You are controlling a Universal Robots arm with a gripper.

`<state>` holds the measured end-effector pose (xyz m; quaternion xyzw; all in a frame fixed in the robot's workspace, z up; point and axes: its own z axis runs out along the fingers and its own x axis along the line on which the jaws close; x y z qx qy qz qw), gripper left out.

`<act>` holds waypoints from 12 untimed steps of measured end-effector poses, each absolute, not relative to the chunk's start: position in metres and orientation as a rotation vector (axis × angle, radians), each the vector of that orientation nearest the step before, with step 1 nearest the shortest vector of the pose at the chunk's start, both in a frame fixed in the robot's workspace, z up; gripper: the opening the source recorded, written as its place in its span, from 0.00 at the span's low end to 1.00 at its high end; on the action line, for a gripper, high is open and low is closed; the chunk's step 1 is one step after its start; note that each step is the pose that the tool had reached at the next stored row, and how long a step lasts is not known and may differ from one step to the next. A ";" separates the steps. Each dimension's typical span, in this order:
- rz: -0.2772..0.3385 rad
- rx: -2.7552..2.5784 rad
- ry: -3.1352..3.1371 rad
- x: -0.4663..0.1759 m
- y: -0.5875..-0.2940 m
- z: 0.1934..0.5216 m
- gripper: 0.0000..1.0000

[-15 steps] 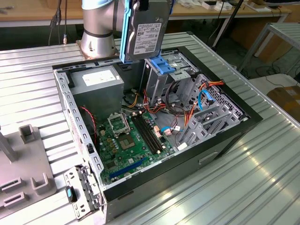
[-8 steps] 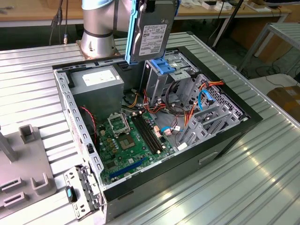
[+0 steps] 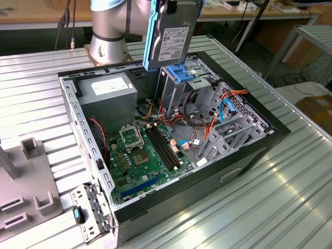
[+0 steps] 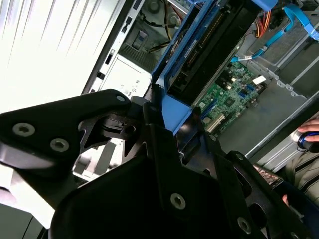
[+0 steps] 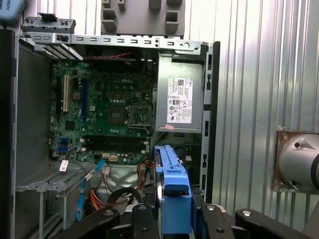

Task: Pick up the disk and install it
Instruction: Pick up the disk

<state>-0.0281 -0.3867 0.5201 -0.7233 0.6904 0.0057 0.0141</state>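
A ribbed metal table (image 3: 290, 197) carries an open computer case (image 3: 78, 122), with a grey power supply (image 3: 106, 98) in its far corner and a green motherboard (image 3: 140, 161) on its floor. The disk (image 3: 174, 39) hangs on edge in the air above the drive cage (image 3: 181, 93), clear of the case, label facing the exterior camera. The gripper (image 4: 172, 117) is clamped on the disk's blue-railed end, a finger (image 4: 149, 112) on either side.
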 end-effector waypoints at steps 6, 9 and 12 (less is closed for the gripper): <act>0.018 -2.252 2.149 -0.027 -0.403 0.519 0.36; 0.018 -2.252 2.149 -0.027 -0.414 0.519 0.36; 0.018 -2.252 2.149 -0.027 -0.420 0.518 0.36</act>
